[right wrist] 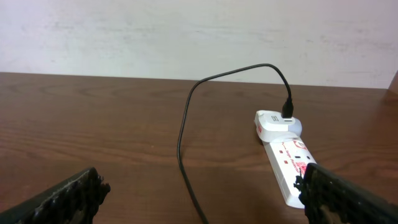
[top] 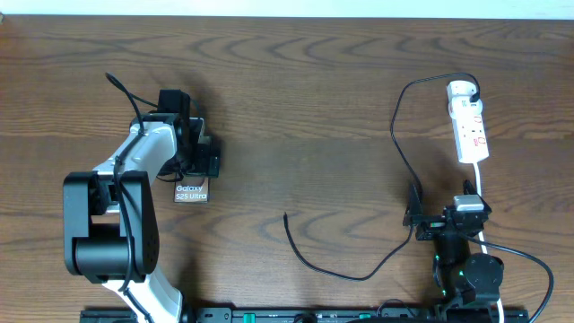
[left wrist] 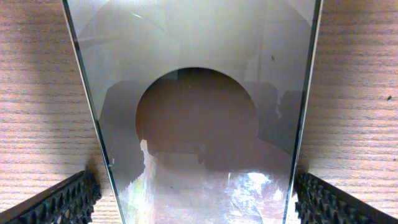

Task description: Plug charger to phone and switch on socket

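The phone (top: 191,191) lies flat on the table at the left, its "Galaxy S25 Ultra" end toward me. My left gripper (top: 199,157) is open and straddles its far part. In the left wrist view the phone's glossy face (left wrist: 199,93) fills the space between the fingers (left wrist: 196,199), with a small gap on the left side. The charger cable (top: 395,126) runs from a white adapter on the socket strip (top: 471,126) down to a loose tip (top: 286,215) mid-table. My right gripper (top: 439,211) is open and empty. In its wrist view the cable (right wrist: 181,143) and strip (right wrist: 289,165) lie ahead of the fingers (right wrist: 202,196).
The strip's white cord (top: 482,184) runs down past the right arm. The cable sags in a loop (top: 359,276) near the front edge. A pale wall (right wrist: 186,31) stands behind the table.
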`<action>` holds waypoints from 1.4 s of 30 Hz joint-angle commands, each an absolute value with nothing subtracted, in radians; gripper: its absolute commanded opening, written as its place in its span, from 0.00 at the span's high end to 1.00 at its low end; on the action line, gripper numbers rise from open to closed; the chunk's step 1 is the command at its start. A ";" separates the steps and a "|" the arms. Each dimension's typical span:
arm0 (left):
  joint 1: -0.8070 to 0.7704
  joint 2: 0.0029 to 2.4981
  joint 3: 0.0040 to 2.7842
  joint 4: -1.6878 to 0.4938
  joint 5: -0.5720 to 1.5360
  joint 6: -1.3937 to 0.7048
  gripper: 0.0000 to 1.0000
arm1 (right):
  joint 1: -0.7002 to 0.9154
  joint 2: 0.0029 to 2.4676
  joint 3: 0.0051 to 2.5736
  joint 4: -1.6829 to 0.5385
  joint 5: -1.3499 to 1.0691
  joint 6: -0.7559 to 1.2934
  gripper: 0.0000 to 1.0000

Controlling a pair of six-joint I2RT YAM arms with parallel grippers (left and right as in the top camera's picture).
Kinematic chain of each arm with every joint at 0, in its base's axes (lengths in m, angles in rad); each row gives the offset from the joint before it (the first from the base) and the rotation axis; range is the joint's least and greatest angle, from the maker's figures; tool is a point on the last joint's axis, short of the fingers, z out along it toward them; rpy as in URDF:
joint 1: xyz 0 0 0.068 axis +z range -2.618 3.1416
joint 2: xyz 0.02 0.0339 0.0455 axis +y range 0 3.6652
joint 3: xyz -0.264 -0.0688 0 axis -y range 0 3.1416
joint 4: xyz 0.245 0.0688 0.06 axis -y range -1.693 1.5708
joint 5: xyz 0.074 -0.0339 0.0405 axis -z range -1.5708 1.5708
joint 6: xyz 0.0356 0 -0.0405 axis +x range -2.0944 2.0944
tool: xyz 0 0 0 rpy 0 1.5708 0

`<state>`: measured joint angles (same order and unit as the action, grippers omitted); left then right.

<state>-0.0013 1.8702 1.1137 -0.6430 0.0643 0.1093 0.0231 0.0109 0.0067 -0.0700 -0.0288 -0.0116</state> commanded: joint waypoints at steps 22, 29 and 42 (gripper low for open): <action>0.001 1.876 1.049 -0.638 0.058 0.120 0.01 | 0.028 0.006 0.006 -0.075 -0.028 -0.020 0.01; 0.001 1.876 1.049 -0.611 0.058 0.147 0.01 | 0.028 0.006 0.006 -0.075 -0.028 -0.020 0.01; 0.000 1.876 1.049 -0.603 0.033 0.150 0.01 | 0.028 0.006 0.006 -0.075 -0.028 -0.020 0.01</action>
